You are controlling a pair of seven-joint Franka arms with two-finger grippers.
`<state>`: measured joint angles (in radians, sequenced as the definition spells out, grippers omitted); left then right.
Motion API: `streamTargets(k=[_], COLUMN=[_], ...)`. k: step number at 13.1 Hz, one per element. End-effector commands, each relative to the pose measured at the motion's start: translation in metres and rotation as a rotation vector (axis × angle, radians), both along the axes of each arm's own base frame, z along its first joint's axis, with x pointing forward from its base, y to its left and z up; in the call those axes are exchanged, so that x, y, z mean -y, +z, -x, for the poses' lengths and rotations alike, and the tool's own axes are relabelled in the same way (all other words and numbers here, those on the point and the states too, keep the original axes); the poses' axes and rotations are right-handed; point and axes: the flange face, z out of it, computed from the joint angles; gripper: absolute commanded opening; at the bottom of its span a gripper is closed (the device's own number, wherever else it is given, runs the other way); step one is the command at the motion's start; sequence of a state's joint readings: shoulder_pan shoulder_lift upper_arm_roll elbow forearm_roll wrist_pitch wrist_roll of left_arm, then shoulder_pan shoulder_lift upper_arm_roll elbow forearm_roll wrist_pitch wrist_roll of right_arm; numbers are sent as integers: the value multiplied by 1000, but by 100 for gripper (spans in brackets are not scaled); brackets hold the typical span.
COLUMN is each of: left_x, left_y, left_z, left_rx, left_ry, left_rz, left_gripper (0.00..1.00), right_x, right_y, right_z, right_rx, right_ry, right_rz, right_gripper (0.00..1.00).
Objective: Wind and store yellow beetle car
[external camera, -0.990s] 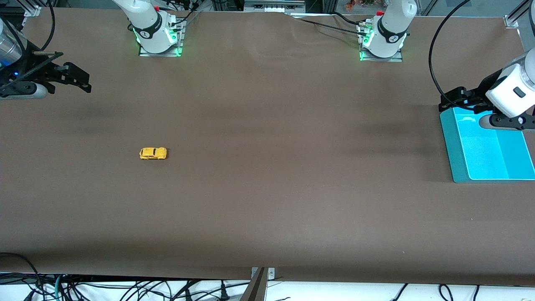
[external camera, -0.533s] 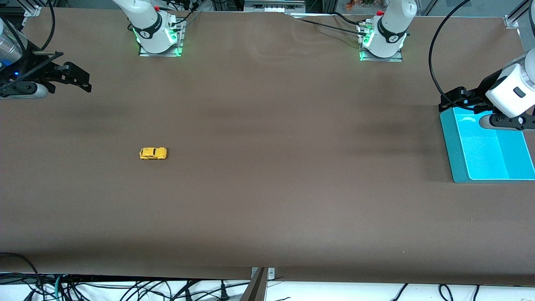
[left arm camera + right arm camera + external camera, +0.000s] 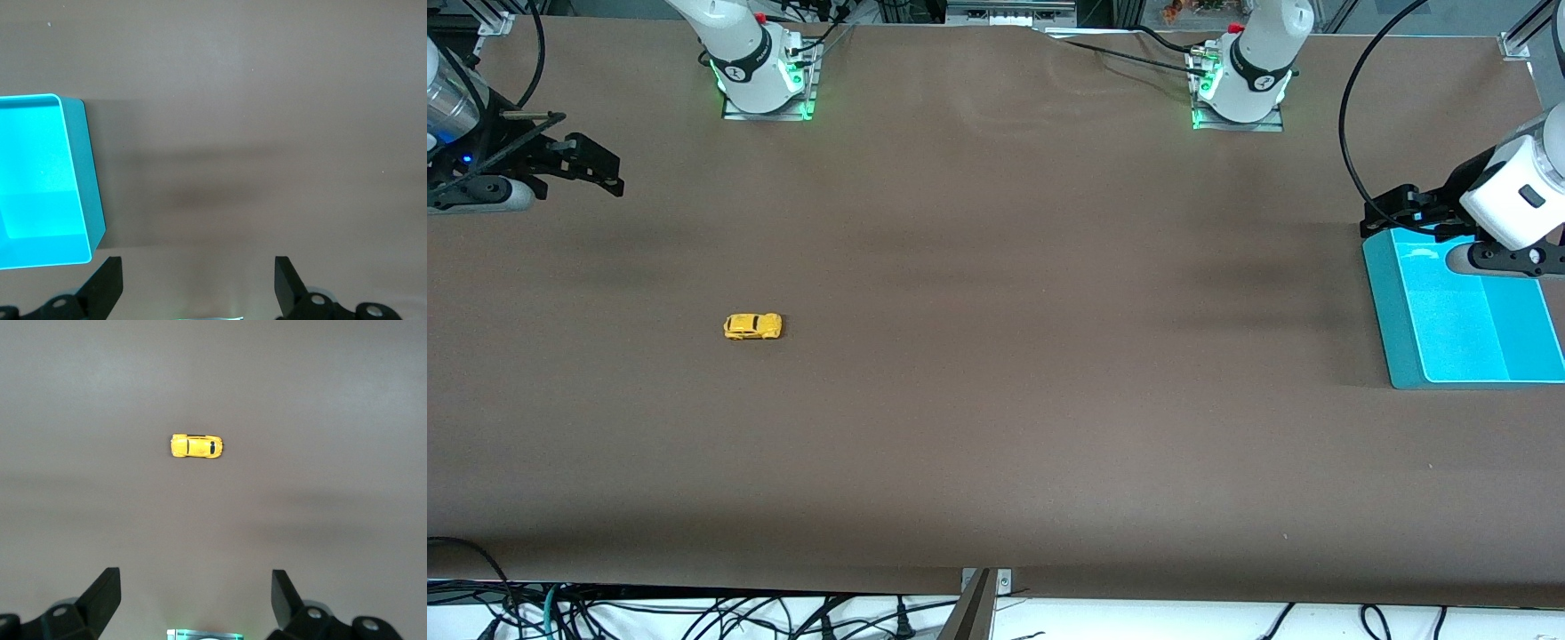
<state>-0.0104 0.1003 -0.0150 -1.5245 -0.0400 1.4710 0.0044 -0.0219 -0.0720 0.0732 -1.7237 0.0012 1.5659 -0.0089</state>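
Our right gripper [image 3: 193,593] hangs with jaws wide and empty over the table's edge at the right arm's end, and our left gripper [image 3: 195,283], equally wide, waits over the teal tray [image 3: 1396,338] at the left arm's end. We judge nothing is done yet. The yellow beetle car [image 3: 752,326] stands on its wheels, small and rounded with dark windows, well apart from the tray and nearer the right arm's end.

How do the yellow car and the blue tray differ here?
The yellow car is tiny and rounded; the blue tray is far larger, boxy and open-topped. The car lies toward the right arm's end of the table, the tray at the left arm's end. Both rest on the table, untouched.
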Motion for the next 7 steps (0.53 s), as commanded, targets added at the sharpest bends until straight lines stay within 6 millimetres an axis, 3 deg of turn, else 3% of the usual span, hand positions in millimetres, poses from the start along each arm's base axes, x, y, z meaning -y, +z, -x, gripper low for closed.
streamTargets(k=[1, 7], left_x=[1, 1], left_y=[4, 4], left_z=[-3, -3], left_rx=[12, 12], left_ry=[-12, -8], left_rz=[-19, -18], left_gripper=[100, 100], right_x=[-1, 3], right_y=[-4, -2], right_z=[2, -3], right_rx=[-8, -2], right_ry=[14, 6], right_rz=[4, -2], right_gripper=[100, 100])
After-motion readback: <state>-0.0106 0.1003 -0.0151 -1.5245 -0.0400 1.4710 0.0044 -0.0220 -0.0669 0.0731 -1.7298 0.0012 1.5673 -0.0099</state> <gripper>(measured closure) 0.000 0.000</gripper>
